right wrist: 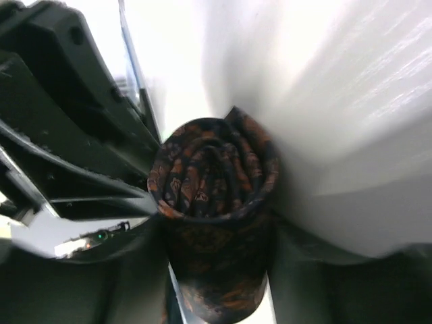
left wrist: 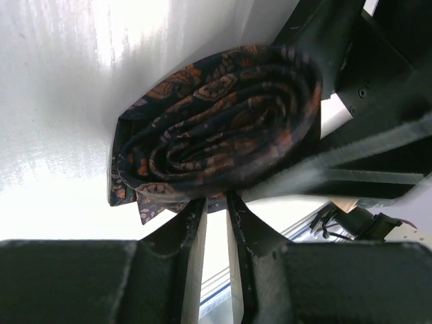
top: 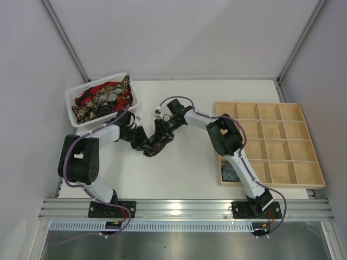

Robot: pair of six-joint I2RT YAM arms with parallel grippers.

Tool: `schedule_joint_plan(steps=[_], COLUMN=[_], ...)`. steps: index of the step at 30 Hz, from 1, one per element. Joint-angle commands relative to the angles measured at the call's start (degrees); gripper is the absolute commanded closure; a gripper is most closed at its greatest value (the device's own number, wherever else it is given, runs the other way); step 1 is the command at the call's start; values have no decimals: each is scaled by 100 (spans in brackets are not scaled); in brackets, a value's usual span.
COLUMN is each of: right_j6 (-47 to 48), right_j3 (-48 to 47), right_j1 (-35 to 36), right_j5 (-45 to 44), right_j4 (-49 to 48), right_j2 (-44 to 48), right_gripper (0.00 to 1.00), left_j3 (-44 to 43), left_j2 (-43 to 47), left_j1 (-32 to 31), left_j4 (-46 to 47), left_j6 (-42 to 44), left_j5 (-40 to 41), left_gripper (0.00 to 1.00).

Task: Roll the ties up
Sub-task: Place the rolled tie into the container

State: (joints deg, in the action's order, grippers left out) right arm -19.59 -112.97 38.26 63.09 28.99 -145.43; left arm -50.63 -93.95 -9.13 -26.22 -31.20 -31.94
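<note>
A dark brown-maroon tie with an orange pattern, wound into a tight coil [top: 157,142], rests on the table between both arms at mid-table. In the left wrist view the coil's spiral end [left wrist: 216,131] faces the camera. My left gripper [left wrist: 216,199] pinches the coil's lower edge with its jaws close together. In the right wrist view the roll [right wrist: 212,182] fills the space between the two fingers of my right gripper [right wrist: 216,233], which press on its sides. From above, the left gripper [top: 145,143] and right gripper [top: 164,134] meet at the roll.
A white basket [top: 133,92] at the back left holds more ties [top: 103,100] in red, gold-black and grey. A wooden compartment tray [top: 217,142] lies on the right, with a dark bundle [top: 230,172] in its near-left cell.
</note>
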Motion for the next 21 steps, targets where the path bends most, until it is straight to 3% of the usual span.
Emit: schedule_joint_plan(steps=[1, 7, 10, 13, 17, 21], right_j6=[-96, -369, -676, -905, -1213, -2212], right_j3=[-85, -76, -85, -68, 11, 713], right_j1=[155, 155, 155, 138, 24, -275], right_j5=[-473, -658, -876, -1323, -1983, -2766], right_j4=[186, 28, -51, 97, 449, 371], right_j2=[-329, -276, -127, 215, 786, 1717], right_gripper=[47, 74, 100, 100, 100, 100], left_j3=[115, 150, 133, 80, -148, -219], left_j2=[167, 184, 245, 579, 1273, 2045], left_j1=[95, 200, 236, 245, 245, 245], left_j4=[99, 64, 3, -6, -129, -121], left_j6=[246, 360, 395, 396, 273, -113], left_j5=[83, 39, -40, -197, -198, -146], left_gripper=[77, 77, 77, 74, 63, 59])
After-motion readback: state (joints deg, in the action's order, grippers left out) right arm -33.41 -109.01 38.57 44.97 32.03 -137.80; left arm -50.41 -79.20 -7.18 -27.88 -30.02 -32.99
